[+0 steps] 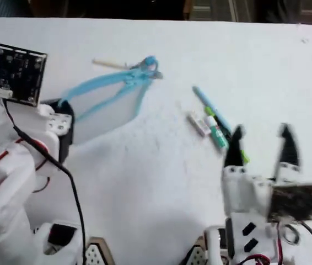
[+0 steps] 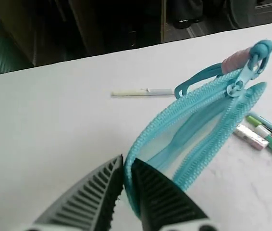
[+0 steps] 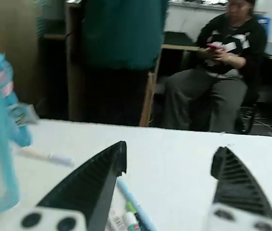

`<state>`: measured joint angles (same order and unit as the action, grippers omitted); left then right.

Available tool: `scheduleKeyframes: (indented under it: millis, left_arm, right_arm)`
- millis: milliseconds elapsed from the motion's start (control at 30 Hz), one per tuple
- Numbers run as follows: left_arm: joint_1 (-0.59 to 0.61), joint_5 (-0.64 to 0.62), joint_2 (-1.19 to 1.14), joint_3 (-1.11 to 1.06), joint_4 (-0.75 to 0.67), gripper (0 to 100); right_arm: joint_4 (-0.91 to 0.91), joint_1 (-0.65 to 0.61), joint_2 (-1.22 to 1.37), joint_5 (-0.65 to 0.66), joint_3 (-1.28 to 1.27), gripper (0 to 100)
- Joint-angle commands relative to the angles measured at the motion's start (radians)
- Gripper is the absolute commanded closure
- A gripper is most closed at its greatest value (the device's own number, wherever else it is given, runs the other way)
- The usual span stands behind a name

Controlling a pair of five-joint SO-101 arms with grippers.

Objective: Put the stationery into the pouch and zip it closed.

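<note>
A translucent pouch [image 1: 105,105] with a blue zipper is held up off the white table, its mouth gaping. My left gripper [image 2: 125,185] is shut on the pouch's [image 2: 193,139] near rim, and the zipper pull [image 2: 244,77] hangs at the far end. A blue pen [image 1: 205,101], a green marker [image 1: 216,132] and a small white stick [image 1: 197,123] lie together right of the pouch. A pale pencil [image 1: 109,64] lies beyond the pouch. My right gripper [image 1: 259,144] stands open just near side of the pens, and the pens [image 3: 126,216] sit by its fingers.
The left arm's camera board [image 1: 16,73] and a black cable [image 1: 62,171] hang over the table's left side. The right arm's base [image 1: 255,221] stands at the near edge. A person sits in the room behind.
</note>
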<state>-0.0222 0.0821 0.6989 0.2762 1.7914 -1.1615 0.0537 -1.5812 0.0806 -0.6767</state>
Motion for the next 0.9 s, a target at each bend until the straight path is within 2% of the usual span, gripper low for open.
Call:
scheduleKeyframes:
  millis: [0, 100, 167, 267, 467, 533, 600, 700, 867]
  left_arm:
    - [0.096, 0.035, 0.013, -0.041, -0.005, 98]
    - [0.171, 0.040, 0.050, -0.101, -0.005, 98]
    - [0.173, 0.040, 0.096, -0.121, -0.005, 98]
    - [0.173, 0.035, 0.171, -0.141, -0.006, 98]
    - [0.179, 0.029, 0.206, -0.180, -0.006, 98]
    - [0.179, -0.044, 0.206, -0.173, -0.014, 98]
    - [0.179, -0.104, 0.206, -0.163, -0.031, 98]
    - [0.179, -0.115, 0.205, -0.163, -0.041, 98]
    - [0.179, -0.115, 0.203, -0.163, -0.043, 98]
  right_arm:
    - [0.062, 0.108, 0.114, -0.005, 0.017, 65.4]
    - [0.027, 0.104, 0.308, 0.077, 0.072, 68.0]
    - [-0.002, 0.076, 0.455, 0.123, 0.163, 70.8]
    - [-0.104, -0.016, 0.680, 0.233, 0.333, 74.1]
    - [-0.259, -0.240, 1.129, 0.416, 0.669, 74.1]
    - [-0.243, -0.302, 1.276, 0.497, 0.806, 74.4]
    - [-0.225, -0.351, 1.426, 0.512, 0.934, 74.5]
    - [-0.255, -0.410, 1.656, 0.537, 1.117, 74.4]
    - [-0.245, -0.415, 2.052, 0.620, 1.445, 74.1]
